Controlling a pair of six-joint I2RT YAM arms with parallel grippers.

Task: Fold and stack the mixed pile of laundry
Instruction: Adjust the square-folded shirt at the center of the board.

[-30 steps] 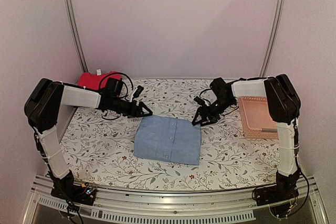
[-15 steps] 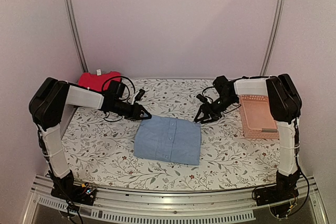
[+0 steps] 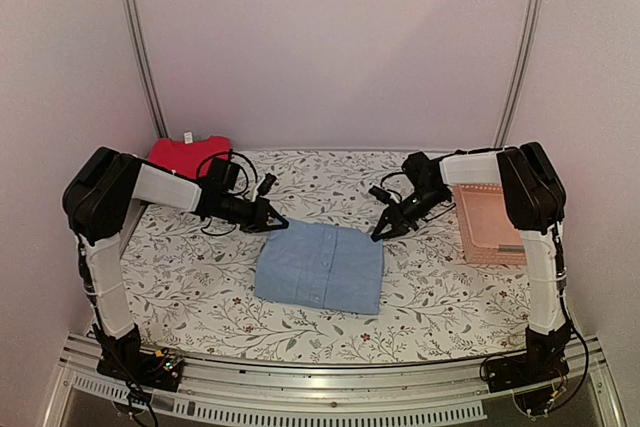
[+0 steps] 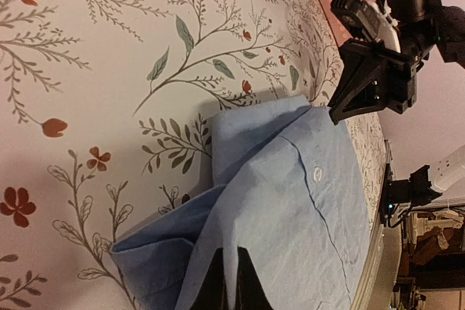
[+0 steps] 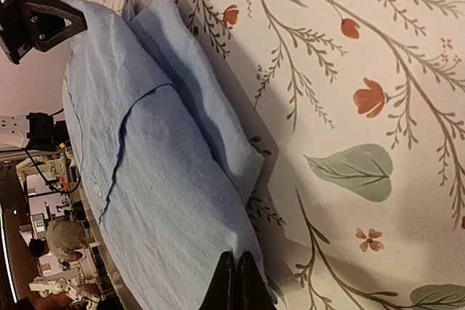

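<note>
Two far corners of shirt [image 3: 320, 267] are pinched by L gripper [image 3: 283, 220] & R gripper [image 3: 378, 234]; if only top layer is caught, fold may be undone.

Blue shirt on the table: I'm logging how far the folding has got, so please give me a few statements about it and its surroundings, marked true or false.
1. The blue shirt lies folded on the floral tablecloth. True.
2. The red garment is stacked on the blue shirt. False: it lies apart, at the far left corner.
3. The left gripper and right gripper are shut at the shirt's far corners. True.
4. The pink basket sits beside the left arm. False: it is on the right side.
</note>
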